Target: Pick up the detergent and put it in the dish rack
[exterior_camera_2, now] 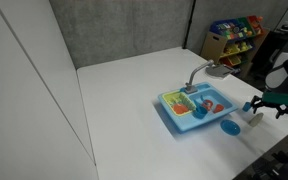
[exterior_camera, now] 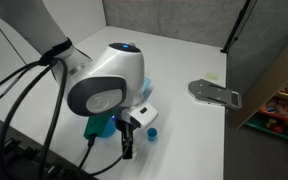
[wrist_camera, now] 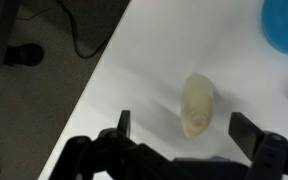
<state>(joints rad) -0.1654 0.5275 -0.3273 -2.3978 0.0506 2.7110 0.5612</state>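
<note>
The detergent (wrist_camera: 197, 105), a small cream-beige bottle, lies on its side on the white table in the wrist view. My gripper (wrist_camera: 184, 128) is open above it, one finger on each side and not touching it. In the exterior views the gripper (exterior_camera_2: 260, 106) (exterior_camera: 127, 140) hangs near the table's edge, beside the light-blue toy sink unit (exterior_camera_2: 192, 118). The yellow-green dish rack (exterior_camera_2: 178, 104) forms the sink's end farther from the gripper. I can make out the detergent in the second exterior view.
A flat blue plate (exterior_camera_2: 229, 126) (wrist_camera: 286, 25) lies on the table between sink and gripper. A grey faucet (exterior_camera_2: 199, 72) stands behind the sink. A red-orange item (exterior_camera_2: 212, 105) sits in the basin. The table edge and a floor with cables (wrist_camera: 79, 40) are close.
</note>
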